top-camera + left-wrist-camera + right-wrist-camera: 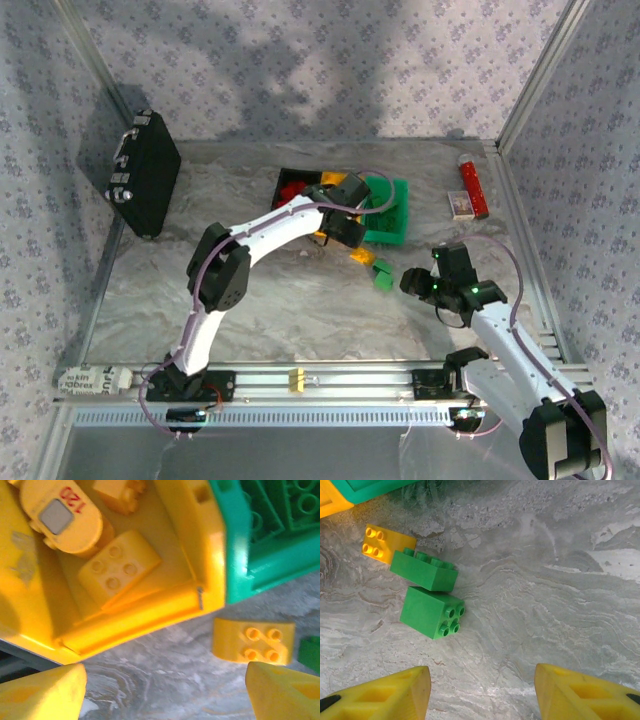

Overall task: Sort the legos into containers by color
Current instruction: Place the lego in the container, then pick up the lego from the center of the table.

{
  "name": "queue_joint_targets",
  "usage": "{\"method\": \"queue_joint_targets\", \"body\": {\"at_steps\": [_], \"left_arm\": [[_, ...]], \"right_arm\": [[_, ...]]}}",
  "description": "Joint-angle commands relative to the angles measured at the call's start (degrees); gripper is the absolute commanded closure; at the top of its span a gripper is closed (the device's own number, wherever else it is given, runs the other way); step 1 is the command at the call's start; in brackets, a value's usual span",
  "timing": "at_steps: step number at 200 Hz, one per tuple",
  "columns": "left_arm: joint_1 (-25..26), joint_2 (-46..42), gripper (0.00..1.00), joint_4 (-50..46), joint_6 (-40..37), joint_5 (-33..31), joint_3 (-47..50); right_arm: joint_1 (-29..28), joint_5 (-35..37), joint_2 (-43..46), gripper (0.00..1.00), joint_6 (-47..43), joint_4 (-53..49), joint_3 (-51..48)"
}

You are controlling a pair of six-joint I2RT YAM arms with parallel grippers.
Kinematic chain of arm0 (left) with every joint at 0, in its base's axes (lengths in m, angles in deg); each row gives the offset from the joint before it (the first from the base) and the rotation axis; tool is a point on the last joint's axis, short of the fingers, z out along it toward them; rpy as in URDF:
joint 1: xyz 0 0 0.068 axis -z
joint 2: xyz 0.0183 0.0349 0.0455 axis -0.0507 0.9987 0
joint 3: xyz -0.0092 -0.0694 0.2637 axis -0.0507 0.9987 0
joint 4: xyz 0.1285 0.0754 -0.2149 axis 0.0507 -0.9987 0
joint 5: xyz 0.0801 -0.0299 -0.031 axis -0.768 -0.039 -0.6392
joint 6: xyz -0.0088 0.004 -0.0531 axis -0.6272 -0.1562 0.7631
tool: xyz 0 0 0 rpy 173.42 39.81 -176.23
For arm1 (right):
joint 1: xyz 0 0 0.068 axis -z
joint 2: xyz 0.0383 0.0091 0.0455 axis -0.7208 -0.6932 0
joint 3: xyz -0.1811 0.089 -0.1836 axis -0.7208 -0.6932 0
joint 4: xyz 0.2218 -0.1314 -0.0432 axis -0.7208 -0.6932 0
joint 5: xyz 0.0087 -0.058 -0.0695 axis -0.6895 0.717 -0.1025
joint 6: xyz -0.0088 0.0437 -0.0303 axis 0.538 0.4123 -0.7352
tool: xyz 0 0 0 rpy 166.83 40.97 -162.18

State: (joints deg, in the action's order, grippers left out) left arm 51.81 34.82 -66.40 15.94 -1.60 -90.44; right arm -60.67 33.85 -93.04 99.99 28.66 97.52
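Step judged: sorting yellows | left gripper [165, 695] stood wide and empty below yellow bin [125, 622], upper left of frame | loose yellow brick [252, 640] lay lower right on table | right gripper [482, 692] was parted, empty; green brick [431, 612] left of centre | next called for descending and closing on one brick.

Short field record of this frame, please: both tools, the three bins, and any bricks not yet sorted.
left tool: open, empty, over the table just outside the yellow bin
right tool: open, empty, facing the loose bricks
yellow bin: holds yellow bricks
green bin: against the yellow bin, green pieces inside
black bin: red pieces inside
loose on table: one yellow brick, two green bricks
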Motion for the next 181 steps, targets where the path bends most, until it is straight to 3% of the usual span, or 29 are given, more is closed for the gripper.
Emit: {"method": "queue_joint_targets", "body": {"at_steps": [1, 61, 181], "left_arm": [[1.96, -2.2, 0.17, 3.34, 1.26, 3.6, 1.86], [5.12, 2.97, 0.17, 3.7, 3.25, 6.18, 1.02], [4.01, 7.29, 0.19, 1.98, 3.01, 5.25, -3.0]], "right_arm": [[0.31, -1.0, -0.74, 0.41, -0.78, -0.51, 0.32], [0.18, -1.18, -0.05, 0.41, 0.01, -0.77, 0.1], [0.32, -0.7, 1.41, 0.41, -0.43, -1.56, -1.03]]}}
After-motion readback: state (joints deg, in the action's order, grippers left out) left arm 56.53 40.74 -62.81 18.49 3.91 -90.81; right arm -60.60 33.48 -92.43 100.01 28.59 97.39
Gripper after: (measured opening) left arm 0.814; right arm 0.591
